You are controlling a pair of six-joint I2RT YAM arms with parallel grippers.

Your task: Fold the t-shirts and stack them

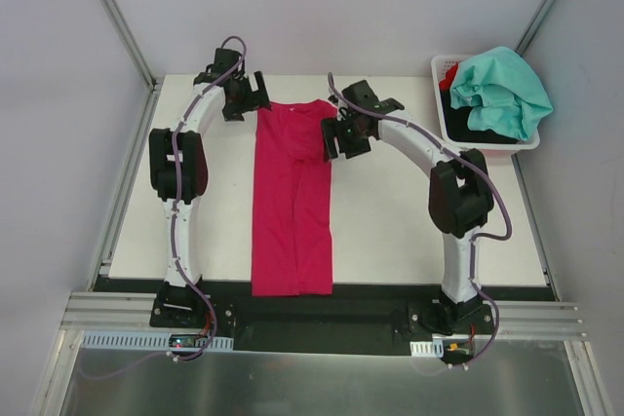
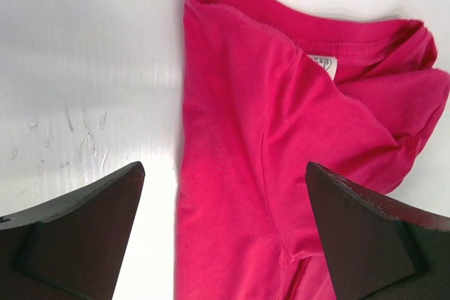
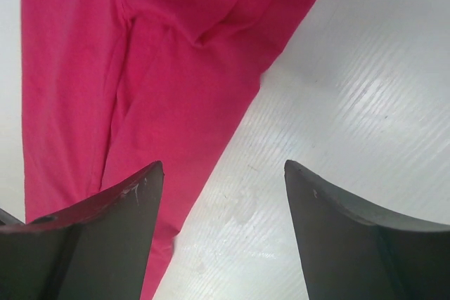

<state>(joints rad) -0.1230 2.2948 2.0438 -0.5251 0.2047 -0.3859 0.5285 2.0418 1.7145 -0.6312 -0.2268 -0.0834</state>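
The pink t-shirt [image 1: 292,202] lay flat in the middle of the counter [image 1: 429,231]. It was a long strip, with its sides and sleeves folded in. Its collar and small white label [image 2: 323,61] were at the far end, and its hem was at the near edge.

The left claw [image 1: 244,96] hung over the far left corner of the shirt, beside the collar. Its jaws were wide apart with nothing in them. The right claw [image 1: 336,138] hung over the far right side, at the edge of the cloth. Its jaws were apart and empty too.

The step in hand looked like folding this shirt: the side folds were done, but the end-to-end fold was not yet made. The next move probably called for both claws to go down, pinch the two far corners and carry them toward the hem.

The teal t-shirt [image 1: 502,90], a black one [image 1: 478,122] and a red one [image 1: 448,75] lay piled in the white basket [image 1: 483,150] at the far right corner.
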